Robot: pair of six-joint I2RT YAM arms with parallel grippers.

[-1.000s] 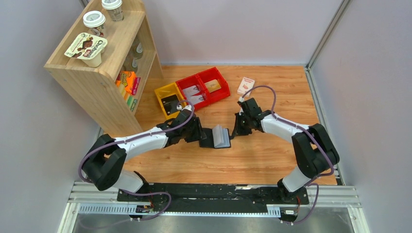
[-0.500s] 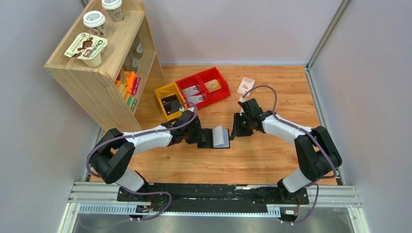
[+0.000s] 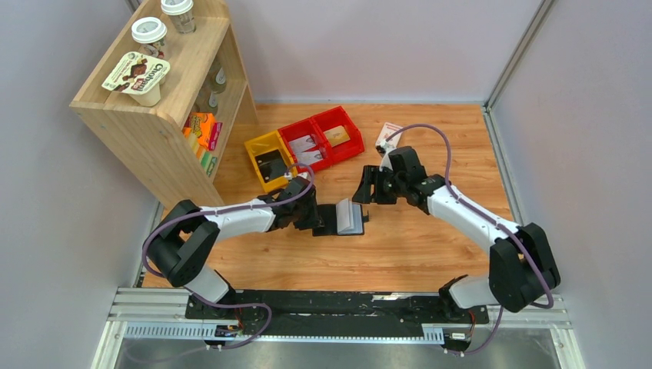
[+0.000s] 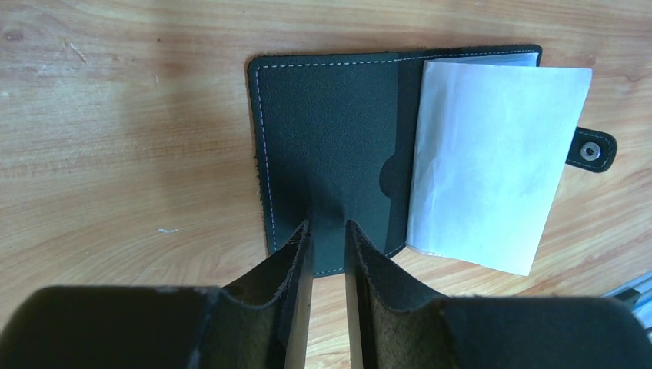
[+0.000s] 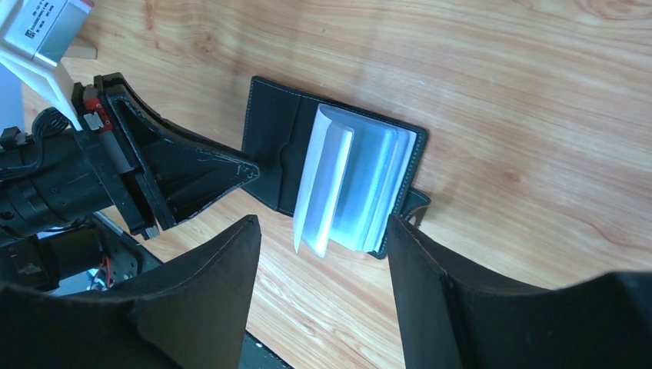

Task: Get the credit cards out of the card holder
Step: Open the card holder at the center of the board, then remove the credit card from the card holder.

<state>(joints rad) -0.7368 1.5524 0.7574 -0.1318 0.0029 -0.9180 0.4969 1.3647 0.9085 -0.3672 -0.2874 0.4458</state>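
Card holder (image 3: 347, 218): lies open, centre of overhead view; sleeves (image 5: 346, 184) fanned up, cards unseen. Left claw (image 4: 328, 227): narrowly parted, tips on cover (image 4: 323, 115). Right claw (image 5: 323, 231): wide, empty, above. Risk: holder may slide if left tips slip.

The black card holder (image 3: 344, 217) is laid open on the worktop (image 3: 430, 246), its bluish-grey sleeves (image 5: 354, 184) fanned upward.

Quick count: one card holder (image 3: 347, 217) mid-table (image 3: 400, 246). One yellow bin (image 3: 254, 154), two red bins (image 3: 291, 132) (image 3: 332, 115) and one white-and-red box (image 3: 389, 135) along the far edge. One wooden shelf (image 3: 146, 146) at the far left corner, topped with two lidded cups (image 3: 148, 32) (image 3: 177, 11) and one foil-topped pot (image 3: 141, 77).
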